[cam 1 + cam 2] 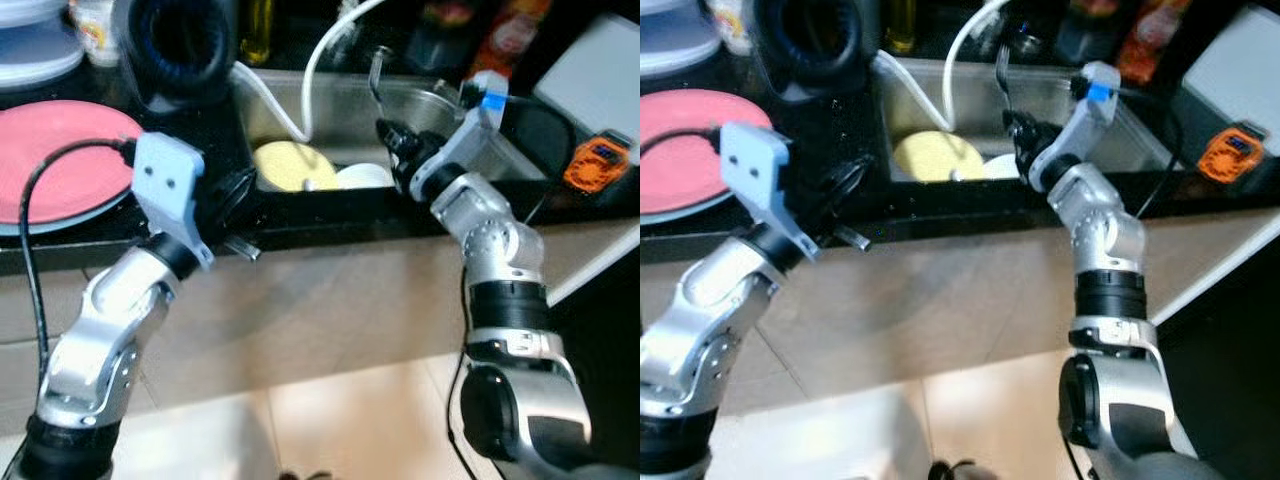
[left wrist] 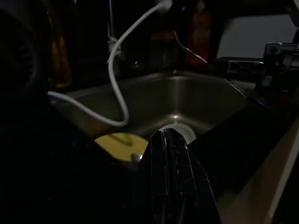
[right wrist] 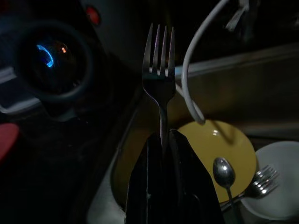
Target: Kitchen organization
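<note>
Your dark tabletop (image 1: pixel 100 245) rims a steel sink (image 1: pixel 340 110). Your left hand (image 2: pixel 170 154), clenched empty, waits beside it; your right hand (image 3: pixel 163 140) grips a fork (image 3: pixel 160 79) upright above the yellow plate (image 3: pixel 224 149), likely lifted clear for sorting.

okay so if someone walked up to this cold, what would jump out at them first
The right gripper holds a silver metal fork upright above the steel sink. Below it, a round yellow plate carries a metal spoon beside a white dish. A large pink plate sits on the dark counter to the robot's left.
</note>
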You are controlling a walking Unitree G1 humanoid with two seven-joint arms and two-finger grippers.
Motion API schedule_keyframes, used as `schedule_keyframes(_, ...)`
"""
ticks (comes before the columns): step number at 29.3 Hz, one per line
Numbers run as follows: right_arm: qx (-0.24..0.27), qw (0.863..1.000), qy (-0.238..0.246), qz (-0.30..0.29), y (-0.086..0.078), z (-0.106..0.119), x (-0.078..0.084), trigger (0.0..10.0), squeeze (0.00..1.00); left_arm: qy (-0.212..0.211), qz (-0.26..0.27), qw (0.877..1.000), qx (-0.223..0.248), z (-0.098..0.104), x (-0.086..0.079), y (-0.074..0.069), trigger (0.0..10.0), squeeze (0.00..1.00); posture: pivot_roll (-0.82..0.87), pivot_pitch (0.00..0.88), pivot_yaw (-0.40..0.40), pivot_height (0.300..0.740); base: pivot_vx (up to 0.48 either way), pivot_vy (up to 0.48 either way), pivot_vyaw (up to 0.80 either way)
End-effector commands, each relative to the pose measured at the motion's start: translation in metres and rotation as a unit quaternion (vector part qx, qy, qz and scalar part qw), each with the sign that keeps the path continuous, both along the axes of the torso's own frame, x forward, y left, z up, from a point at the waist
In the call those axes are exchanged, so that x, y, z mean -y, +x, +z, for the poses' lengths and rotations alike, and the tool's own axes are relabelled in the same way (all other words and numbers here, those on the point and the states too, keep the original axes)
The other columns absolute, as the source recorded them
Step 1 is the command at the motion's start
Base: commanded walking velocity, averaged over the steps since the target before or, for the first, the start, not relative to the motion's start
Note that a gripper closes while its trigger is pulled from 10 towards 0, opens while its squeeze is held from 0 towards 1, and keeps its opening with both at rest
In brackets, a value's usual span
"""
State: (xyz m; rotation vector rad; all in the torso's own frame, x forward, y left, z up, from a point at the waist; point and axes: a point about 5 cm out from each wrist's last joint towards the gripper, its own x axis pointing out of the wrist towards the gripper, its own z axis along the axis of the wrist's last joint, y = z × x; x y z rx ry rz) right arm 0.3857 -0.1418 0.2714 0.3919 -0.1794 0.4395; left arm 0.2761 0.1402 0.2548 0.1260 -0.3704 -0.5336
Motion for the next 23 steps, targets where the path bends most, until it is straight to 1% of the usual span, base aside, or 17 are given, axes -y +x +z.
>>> schedule_keyframes(1,0.010,1.000,0.001,-0.022,-0.002,0.000,0.010,10.0,0.00,0.001,-0.015,1.000,0.004,-0.001,0.006,-0.001,10.0,0.00,0.18,0.081,-0.125,0.740,0.000,0.000,0.00)
schedule_keyframes(4,0.015,1.000,-0.001,-0.023,-0.002,-0.002,0.007,10.0,0.00,0.012,-0.016,1.000,0.007,-0.002,0.008,-0.003,10.0,0.00,0.19,0.082,-0.130,0.740,0.000,0.000,0.00)
schedule_keyframes(9,0.017,1.000,0.001,-0.020,-0.002,-0.002,0.004,10.0,0.00,0.015,-0.017,1.000,0.009,-0.002,0.007,-0.003,10.0,0.00,0.20,0.079,-0.132,0.740,0.000,0.000,0.00)
schedule_keyframes(10,0.019,1.000,0.002,-0.018,-0.002,-0.001,0.002,10.0,0.00,0.015,-0.023,1.000,0.012,-0.002,0.006,-0.005,10.0,0.00,0.20,0.078,-0.132,0.740,0.000,0.000,0.00)
schedule_keyframes(11,0.019,1.000,0.003,-0.016,-0.002,-0.001,0.001,10.0,0.00,0.024,-0.019,0.999,0.015,-0.002,0.006,-0.005,10.0,0.00,0.20,0.077,-0.134,0.740,0.285,-0.285,0.00)
schedule_keyframes(13,0.020,1.000,0.002,-0.014,-0.002,-0.002,-0.001,10.0,0.00,0.028,-0.011,0.999,0.017,-0.002,0.005,-0.004,10.0,0.00,0.20,0.077,-0.133,0.740,0.142,-0.351,0.00)
schedule_keyframes(17,0.020,1.000,0.000,-0.012,-0.002,-0.003,-0.003,10.0,0.00,0.020,-0.002,1.000,0.017,-0.001,0.004,-0.002,10.0,0.00,0.20,0.076,-0.135,0.740,0.000,-0.416,0.00)
schedule_keyframes(18,0.019,1.000,-0.002,-0.011,-0.002,-0.003,-0.003,10.0,0.00,0.014,0.001,1.000,0.016,-0.002,0.004,-0.002,10.0,0.00,0.20,0.076,-0.135,0.740,0.000,0.000,0.00)
schedule_keyframes(23,0.024,1.000,-0.008,-0.004,-0.004,-0.004,-0.006,10.0,0.00,0.016,0.001,1.000,0.015,-0.003,0.004,-0.001,10.0,0.00,0.20,0.077,-0.133,0.740,0.000,0.000,0.00)
